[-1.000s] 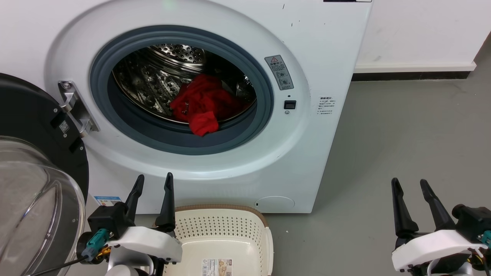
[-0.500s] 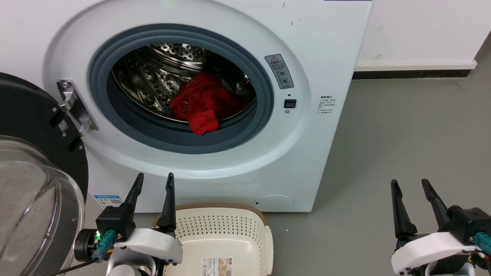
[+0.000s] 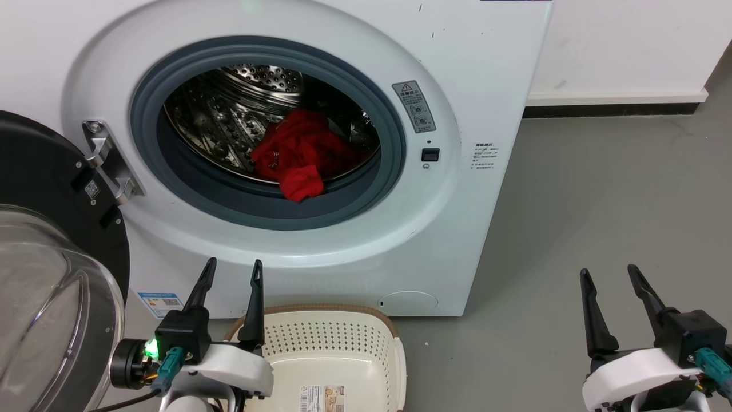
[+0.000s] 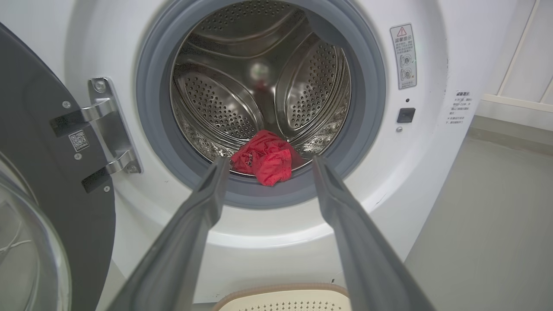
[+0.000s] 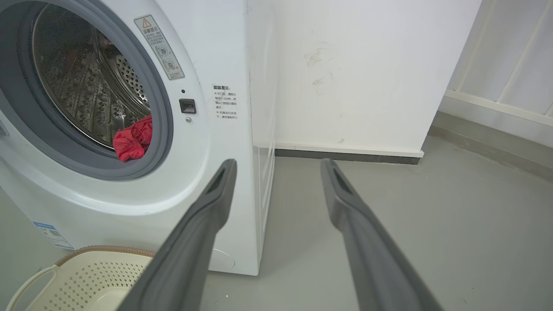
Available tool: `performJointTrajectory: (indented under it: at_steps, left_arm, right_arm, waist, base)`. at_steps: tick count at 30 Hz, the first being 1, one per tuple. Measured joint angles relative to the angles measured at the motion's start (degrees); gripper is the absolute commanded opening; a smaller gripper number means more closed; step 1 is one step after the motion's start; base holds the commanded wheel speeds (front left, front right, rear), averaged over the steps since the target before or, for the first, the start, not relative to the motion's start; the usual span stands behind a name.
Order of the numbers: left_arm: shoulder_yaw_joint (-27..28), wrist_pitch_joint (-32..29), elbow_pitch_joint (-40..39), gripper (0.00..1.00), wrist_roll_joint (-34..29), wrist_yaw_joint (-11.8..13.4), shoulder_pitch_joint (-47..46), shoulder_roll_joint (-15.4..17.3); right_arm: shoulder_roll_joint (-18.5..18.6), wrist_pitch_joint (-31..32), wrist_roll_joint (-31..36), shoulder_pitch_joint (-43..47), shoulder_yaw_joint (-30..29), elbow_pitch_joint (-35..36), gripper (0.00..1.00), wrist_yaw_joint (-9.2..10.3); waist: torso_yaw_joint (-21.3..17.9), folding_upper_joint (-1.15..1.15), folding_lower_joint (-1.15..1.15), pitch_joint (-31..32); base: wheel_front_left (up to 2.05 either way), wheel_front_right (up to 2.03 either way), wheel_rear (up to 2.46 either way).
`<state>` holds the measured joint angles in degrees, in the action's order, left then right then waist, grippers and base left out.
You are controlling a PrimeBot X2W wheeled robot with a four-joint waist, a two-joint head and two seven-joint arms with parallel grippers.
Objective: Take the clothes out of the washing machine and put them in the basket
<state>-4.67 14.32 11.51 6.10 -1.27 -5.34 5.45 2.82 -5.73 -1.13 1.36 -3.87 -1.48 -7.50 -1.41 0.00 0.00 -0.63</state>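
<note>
**Awaiting first pick: nothing unloaded**

1. Grippers. The left gripper (image 3: 234, 264), lower left of the head view, has its fingers spread and holds nothing. Its tips point up just beyond the basket's far-left rim. The right gripper (image 3: 608, 271), lower right, is likewise spread and holds nothing, over the grey floor (image 3: 600, 189) and well apart from the washer.

2. Basket (image 3: 331, 340). It sits bottom centre, on the floor just in front of the washer. A paper label (image 3: 323, 397) lies on its floor, and no clothes are in it.

3. Washer (image 3: 457, 217). The door (image 3: 51, 189), at the left edge, is swung wide, so the opening is unobstructed.

4. Clothes (image 3: 297, 154). A red heap lies low at the front of the drum (image 3: 229, 120), right of centre. One fold hangs over the drum lip onto the grey seal (image 3: 269, 214). Whether the heap is one garment or two cannot be told.

5. Progress. The door is open, but removal has not begun. Everything else is left to do: reach in, grip, withdraw, release over the basket, and repeat if a second garment is there. In the left wrist view the heap sits between that gripper's fingers, so the left arm appears better placed for the reach.
</note>
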Motion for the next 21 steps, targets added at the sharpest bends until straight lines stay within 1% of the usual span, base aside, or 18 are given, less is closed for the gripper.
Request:
performJointTrajectory:
  at_steps: [7, 21]
  left_arm:
    - [0.19, 0.59, 0.44, 1.00, -2.44, 0.24, -0.01, -0.18]
    - [0.89, 0.75, 1.66, 1.00, -2.31, -0.07, -0.01, -0.69]
  right_arm:
    - [0.01, -0.38, 1.57, 0.11, 0.04, 0.03, 1.00, 0.00]
    - [0.02, -0.01, 0.45, 0.11, 0.04, -0.67, 1.00, 0.00]
  waist:
    - [-0.15, 0.00, 0.00, 0.11]
    - [-0.17, 0.00, 0.00, 0.33]
  base:
    - [0.00, 0.00, 0.00]
    - [0.00, 0.00, 0.00]
